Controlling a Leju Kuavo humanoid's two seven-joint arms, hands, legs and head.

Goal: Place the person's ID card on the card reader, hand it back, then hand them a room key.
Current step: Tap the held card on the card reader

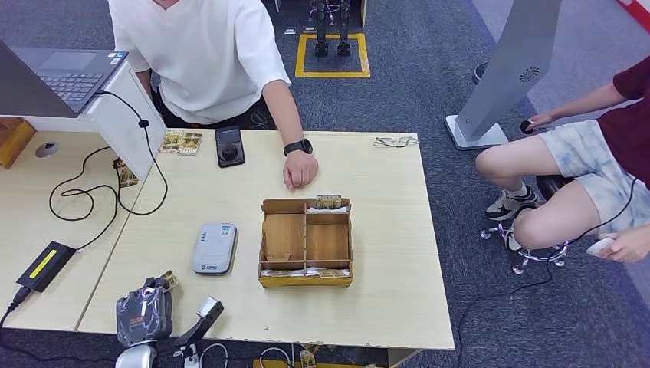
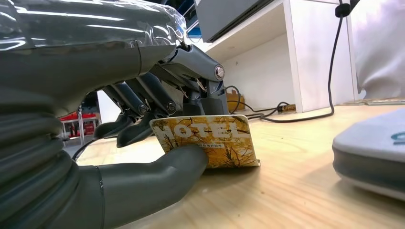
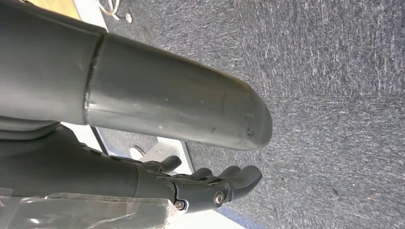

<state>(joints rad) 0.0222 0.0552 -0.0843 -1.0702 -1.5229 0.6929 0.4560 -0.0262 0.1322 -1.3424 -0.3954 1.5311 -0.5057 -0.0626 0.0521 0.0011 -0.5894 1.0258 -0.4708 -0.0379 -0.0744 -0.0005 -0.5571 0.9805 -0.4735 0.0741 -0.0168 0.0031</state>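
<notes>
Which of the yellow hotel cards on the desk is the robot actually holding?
The card printed HOTEL, pinched in the left hand near the card reader; others lie in the wooden box, beside the phone and by the laptop stand.

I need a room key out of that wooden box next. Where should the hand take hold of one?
Take the yellow patterned card standing at the far wall of the wooden divided box by its top edge, from above: it sticks up past the rim, while those at the near wall lie low.

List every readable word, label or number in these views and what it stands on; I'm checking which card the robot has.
"MOTEL" (first letter partly covered): on the yellow card held by the left hand.
Small line under it on the card: too small to read.
Blue logo on the grey card reader: blurred.
Cards in the wooden organizer and near the phone: too small to read.
</notes>
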